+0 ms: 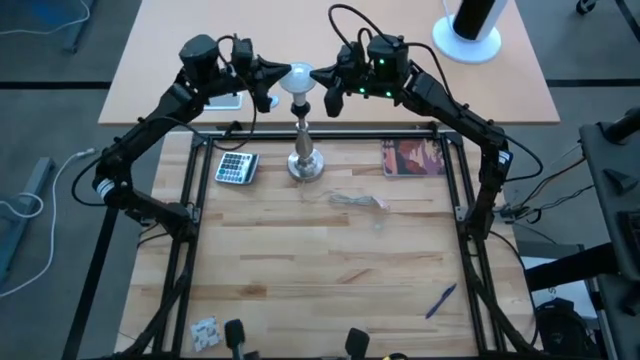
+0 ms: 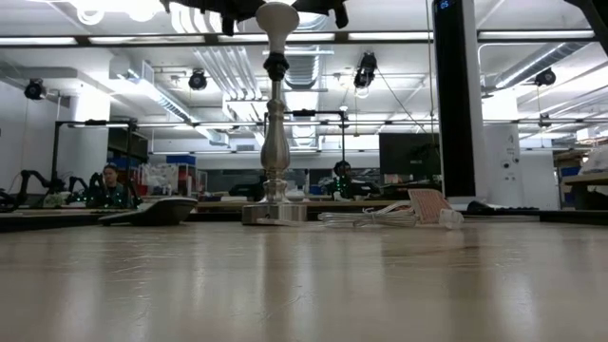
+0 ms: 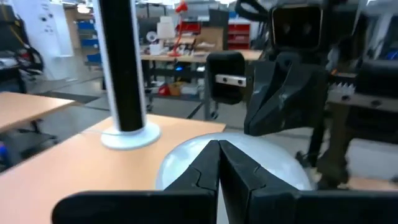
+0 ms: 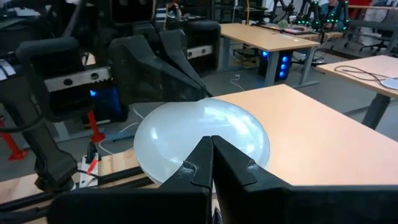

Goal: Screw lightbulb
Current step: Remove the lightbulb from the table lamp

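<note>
Both tools are sitting at the far edge of the tabletop [image 1: 330, 250], one on each side of the lightbulb [image 1: 297, 78]. Left tool [image 1: 268, 97] is coming in from the left with its fingers [image 3: 202, 171] pressed fully together, tips resting against or just short of the bulb's white dome; contact cannot be confirmed from the wrist view. Right tool [image 1: 333, 98] is mirroring it from the right, fingers [image 4: 221, 165] also closed tight with nothing between them, tips right at the bulb's surface. Neither tool is gripping the bulb. The lightbulb is sitting upright on top of the silver stand [image 1: 304, 150], in the black socket at its upper end, as the low view shows. The stand is standing on its round base near the back middle of the tabletop. A calculator [image 1: 237, 167] is lying just left of the stand's base, a reddish printed card [image 1: 413, 158] is lying to its right, and a clear wrapper or cord bundle [image 1: 357, 200] is lying just in front of the base. A blue pen [image 1: 440, 300] is resting near the front right, well apart. A white cylinder on a round base [image 1: 468, 28] is standing on the tan desk behind.
</note>
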